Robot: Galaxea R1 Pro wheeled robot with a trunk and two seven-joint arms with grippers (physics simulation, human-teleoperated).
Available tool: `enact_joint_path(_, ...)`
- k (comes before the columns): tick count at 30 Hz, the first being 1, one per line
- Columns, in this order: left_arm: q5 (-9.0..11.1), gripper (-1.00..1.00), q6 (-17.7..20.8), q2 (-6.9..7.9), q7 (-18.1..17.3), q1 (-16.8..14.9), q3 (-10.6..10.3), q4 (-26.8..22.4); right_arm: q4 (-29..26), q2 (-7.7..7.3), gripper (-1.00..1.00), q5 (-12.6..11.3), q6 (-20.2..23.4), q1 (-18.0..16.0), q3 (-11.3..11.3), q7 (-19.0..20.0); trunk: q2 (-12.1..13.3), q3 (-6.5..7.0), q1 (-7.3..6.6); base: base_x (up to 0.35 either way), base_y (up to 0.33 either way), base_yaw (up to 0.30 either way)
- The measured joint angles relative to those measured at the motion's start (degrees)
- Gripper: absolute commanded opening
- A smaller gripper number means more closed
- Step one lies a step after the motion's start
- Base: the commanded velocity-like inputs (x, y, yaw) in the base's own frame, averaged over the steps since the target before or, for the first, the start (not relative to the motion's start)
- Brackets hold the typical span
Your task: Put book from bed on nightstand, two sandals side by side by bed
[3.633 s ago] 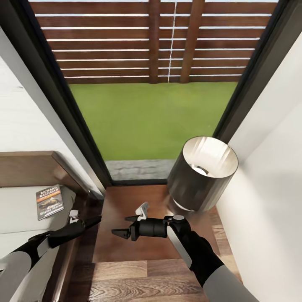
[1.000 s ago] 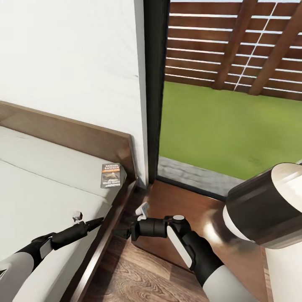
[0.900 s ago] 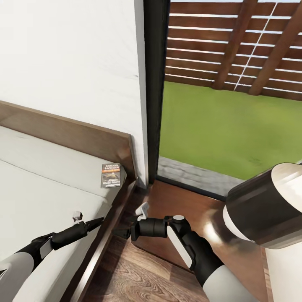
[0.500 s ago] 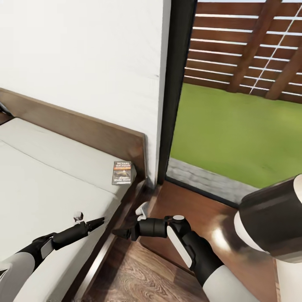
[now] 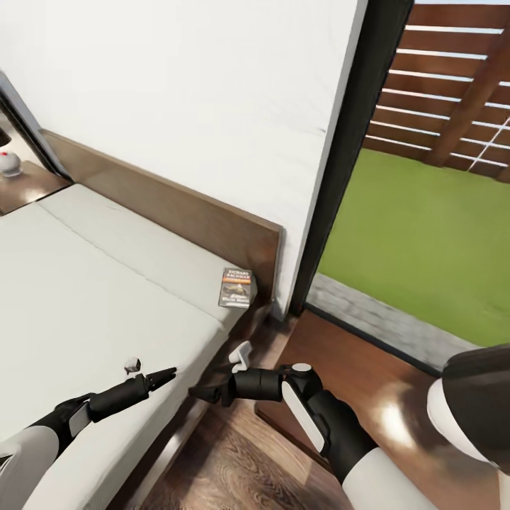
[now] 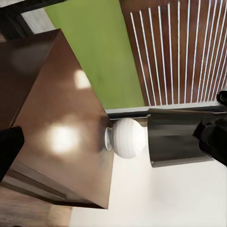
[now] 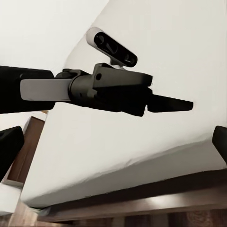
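The book [image 5: 237, 287] lies flat on the pale grey mattress of the bed [image 5: 92, 297], in the corner by the dark wood headboard. A brown nightstand [image 5: 340, 365] stands right of the bed under the window. My left gripper [image 5: 166, 372] hovers open over the mattress edge, well short of the book; it also appears in the right wrist view [image 7: 172, 103]. Just beside it, my right gripper [image 5: 212, 384] is open above the gap between bed frame and nightstand. Both are empty. The sandals are out of view.
A dark-shaded lamp [image 5: 471, 407] with a white round base [image 6: 125, 137] stands on the near nightstand. A second nightstand [image 5: 28, 188] carrying a small white object [image 5: 10, 164] sits at the bed's far side. Wood-plank floor [image 5: 234, 460] runs below my arms.
The camera has swung left, so everything slid right in the picture: more mattress and the far nightstand came into sight and the lamp moved toward the edge. Both arms hold their pose.
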Motion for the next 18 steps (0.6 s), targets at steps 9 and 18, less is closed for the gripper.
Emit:
enact_joint_path(9, 0.00, 1.00, 0.00, -0.06, 0.00, 0.00, 0.00, 0.00, -0.08, -0.05, 1.00, 0.00, 0.00, 0.01, 0.00, 0.03, 0.00, 0.00, 0.00, 0.000, 0.000, 0.268)
enact_joint_path(18, -0.07, 1.00, 0.00, -0.09, 0.00, -0.01, 0.02, 0.01, -0.09, -0.05, 1.00, 0.00, 0.01, 0.01, 0.00, 0.01, 0.00, 0.00, 0.00, 0.000, 0.000, 0.032)
